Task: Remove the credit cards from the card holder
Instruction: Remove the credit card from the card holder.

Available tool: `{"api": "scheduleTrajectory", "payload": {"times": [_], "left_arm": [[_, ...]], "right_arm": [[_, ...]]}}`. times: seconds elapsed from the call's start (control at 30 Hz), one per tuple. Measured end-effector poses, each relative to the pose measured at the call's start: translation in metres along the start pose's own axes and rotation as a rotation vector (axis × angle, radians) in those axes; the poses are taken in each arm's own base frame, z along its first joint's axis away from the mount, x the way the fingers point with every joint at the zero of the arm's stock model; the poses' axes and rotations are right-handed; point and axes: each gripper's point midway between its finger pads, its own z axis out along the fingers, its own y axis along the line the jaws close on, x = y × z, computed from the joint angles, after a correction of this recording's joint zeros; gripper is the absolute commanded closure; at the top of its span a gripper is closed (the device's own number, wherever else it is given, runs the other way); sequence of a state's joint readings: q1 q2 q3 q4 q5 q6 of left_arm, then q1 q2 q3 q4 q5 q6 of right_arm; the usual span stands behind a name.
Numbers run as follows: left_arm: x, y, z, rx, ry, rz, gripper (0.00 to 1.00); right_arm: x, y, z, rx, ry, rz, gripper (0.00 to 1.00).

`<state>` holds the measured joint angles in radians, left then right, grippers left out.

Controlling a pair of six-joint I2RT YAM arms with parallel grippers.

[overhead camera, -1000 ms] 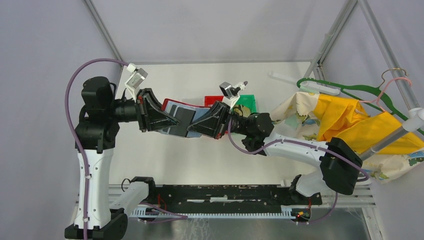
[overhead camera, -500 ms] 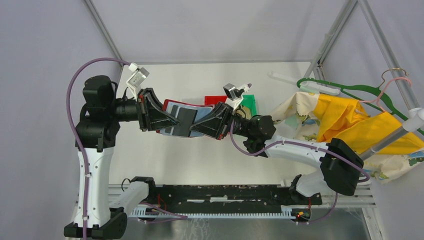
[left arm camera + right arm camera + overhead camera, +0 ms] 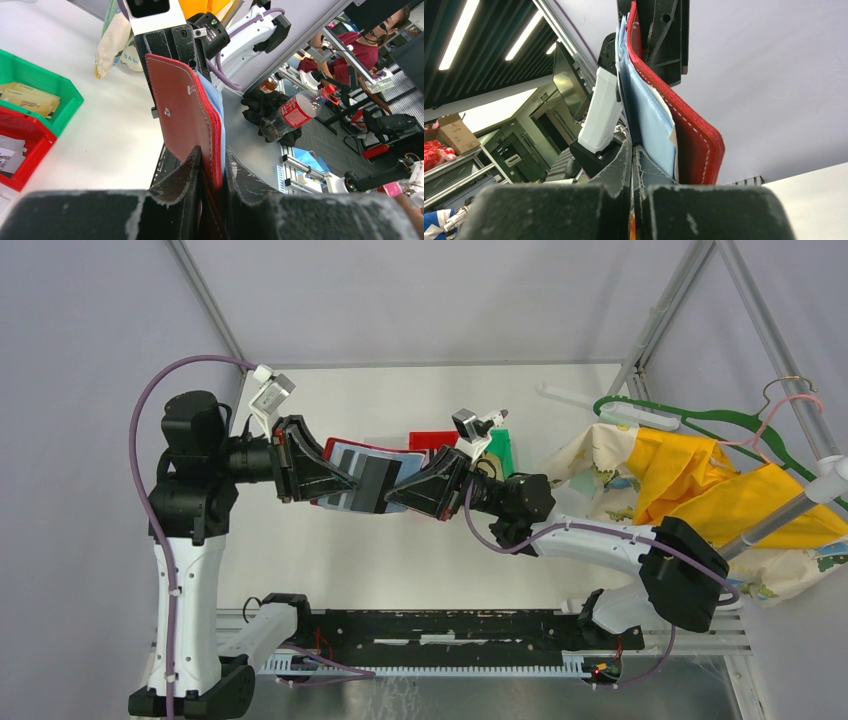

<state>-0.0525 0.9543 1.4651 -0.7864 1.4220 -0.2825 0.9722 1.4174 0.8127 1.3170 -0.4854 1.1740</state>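
- Left pincer (image 3: 338,480) is pinching the card holder (image 3: 360,456) by one end of its red cover. The holder is off the bench (image 3: 400,560), in the air between the two pincers.
- Left wrist view: the fingers (image 3: 186,175) clamp the cover edge and the rest of the holder juts straight ahead of that pincer. I read this as the anchor grip, giving something to pull against.
- Right pincer (image 3: 396,498) comes in from the opposite end, tips pressed together on a thin dark edge. That edge looks like a credit card (image 3: 375,478) lying against the pale blue leaves.
- Right wrist view: the dark edge runs straight out ahead of the closed tips (image 3: 633,155), blue leaves just right of it, red cover outermost.
- I can't tell how much of the card sits inside the pocket.
- The opposed grips make sense: drawing the arms apart along the pocket should slide the card out flat, without bending it.
- Risk: if a leaf is caught together with the card, the holder will simply follow the pull.
- Red bin (image 3: 432,440) and green bin (image 3: 503,445) sit on the bench just beyond the right pincer. The green one holds tan cards, so it's the likely drop spot.
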Motion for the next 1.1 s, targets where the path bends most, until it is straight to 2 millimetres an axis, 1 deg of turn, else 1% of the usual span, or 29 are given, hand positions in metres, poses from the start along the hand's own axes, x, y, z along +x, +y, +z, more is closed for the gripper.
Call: {"api": "scheduleTrajectory", "payload": {"times": [0.03,0.1,0.23,0.43,0.63,0.67,0.7,0.77,0.8,0.83,1.0,1.1], "left_arm": [[0.000,0.000,0.000,0.000,0.000,0.001,0.82],[0.000,-0.001,0.000,0.000,0.000,0.002,0.86],[0.000,-0.002,0.000,-0.001,-0.002,0.011,0.94],[-0.002,-0.001,0.000,-0.015,-0.008,0.010,0.98],[-0.003,0.003,0.000,-0.047,-0.019,0.005,0.98],[-0.004,0.004,0.000,-0.055,-0.021,0.004,0.98],[-0.004,0.006,0.000,-0.060,-0.023,0.003,0.98],[-0.004,0.008,0.000,-0.079,-0.027,-0.005,0.98],[-0.004,0.009,0.000,-0.083,-0.027,-0.009,0.98],[-0.004,0.009,0.000,-0.087,-0.027,-0.015,0.98],[-0.004,0.014,-0.001,-0.118,-0.029,-0.035,0.97],[-0.006,0.014,-0.001,-0.133,-0.030,-0.021,0.97]], "right_arm": [[0.000,0.000,-0.001,0.000,-0.001,0.000,0.88],[0.000,0.000,-0.002,0.000,-0.002,0.002,0.76],[0.000,0.000,-0.002,0.000,0.000,0.008,0.64],[-0.006,0.004,0.006,-0.017,-0.007,0.006,0.63],[-0.008,0.004,0.008,-0.020,-0.010,0.011,0.62],[-0.008,0.005,0.008,-0.020,-0.010,0.011,0.64],[-0.008,0.004,0.008,-0.019,-0.010,0.011,0.69],[-0.008,0.003,0.008,-0.013,-0.007,0.007,0.88],[-0.007,0.001,0.008,-0.005,-0.004,0.009,0.95],[-0.006,-0.002,0.008,0.003,-0.001,0.004,1.00],[-0.008,-0.007,0.005,0.039,0.005,-0.005,1.00],[-0.012,-0.008,-0.006,0.067,-0.001,-0.023,1.00]]}}
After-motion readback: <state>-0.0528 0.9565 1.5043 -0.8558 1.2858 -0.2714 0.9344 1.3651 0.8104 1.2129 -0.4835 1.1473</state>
